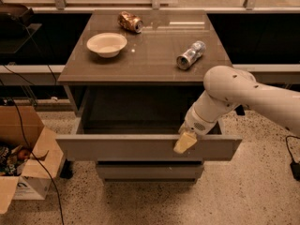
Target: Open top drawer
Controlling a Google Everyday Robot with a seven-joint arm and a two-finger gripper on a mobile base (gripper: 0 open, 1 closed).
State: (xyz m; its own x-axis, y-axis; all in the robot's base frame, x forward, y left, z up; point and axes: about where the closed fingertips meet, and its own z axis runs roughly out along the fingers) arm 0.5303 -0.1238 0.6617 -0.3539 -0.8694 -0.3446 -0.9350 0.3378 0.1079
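A: Camera view, first entry: the surface?

B: Surface point(145, 62): grey-brown cabinet top, glossy. It bears three things. Pale bowl point(107, 44), upright, left of middle. Crushed brown can point(130, 22), on its side, near the back edge, behind the bowl and to its right. Silver can point(191, 55), on its side, towards the right edge, one round end facing the camera. All three lie well apart.

A: The top drawer?

B: Top drawer point(136, 148): directly under the surface, standing well out from the cabinet towards the camera. Flat handleless front, deep dark interior open to view, contents not discernible. Beneath it sits a narrower lower drawer front point(150, 171), set back.

A: The claw?

B: Claw point(185, 142): at the upper edge of the top drawer's front panel, right of middle, its yellowish tip overlapping the panel. Wide or narrow: cannot tell. The white arm point(243, 95) enters from the right, its elbow above the drawer's right corner.

A: The room?

B: Speckled floor point(253, 196). Open cardboard box point(35, 161) at left, just beside the drawer's left end, with mixed things inside. Black cables point(29, 134) trail across the box. Dark low shelving flanks the cabinet on both sides, and metal-framed glazing runs along the back.
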